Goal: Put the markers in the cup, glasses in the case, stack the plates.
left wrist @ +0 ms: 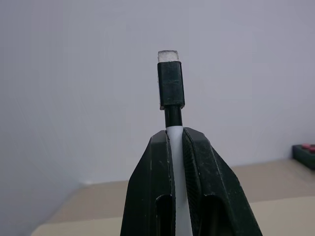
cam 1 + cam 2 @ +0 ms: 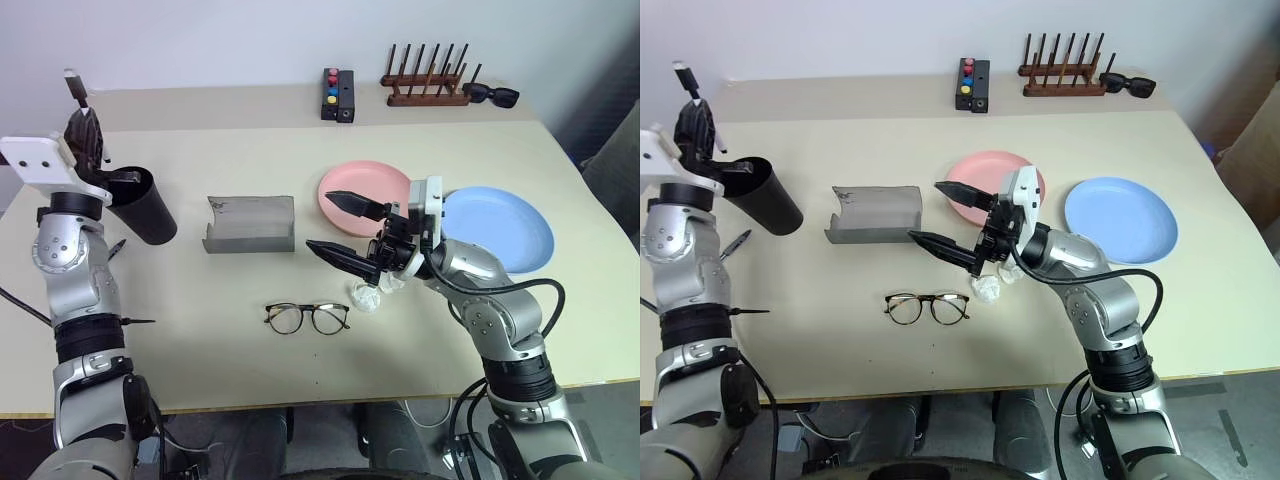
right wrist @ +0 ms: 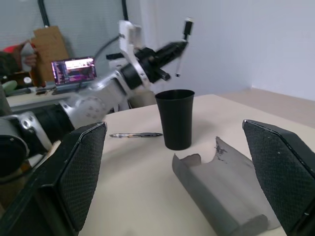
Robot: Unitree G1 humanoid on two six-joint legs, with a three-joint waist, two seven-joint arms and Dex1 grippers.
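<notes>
Markers: white-bodied marker (image 1: 172,93), slim with a squared black cap, is sticking up from the left gripper (image 2: 84,130), pinched tight; dark pointed pen (image 3: 136,135) is lying flat beside the cup.
Cup (image 2: 143,205): matte black, tapered, standing at 9 o'clock on the table (image 2: 250,370).
Right gripper (image 2: 348,232): textured fingers are spreading wide, empty.
Glasses (image 2: 307,318): thin tortoiseshell, resting at 6 o'clock.
Case (image 2: 250,224): grey, boxy, lying open.
Plates: salmon plate (image 2: 360,183) and blue plate (image 2: 510,225), round, shallow, sitting at 3 o'clock.
</notes>
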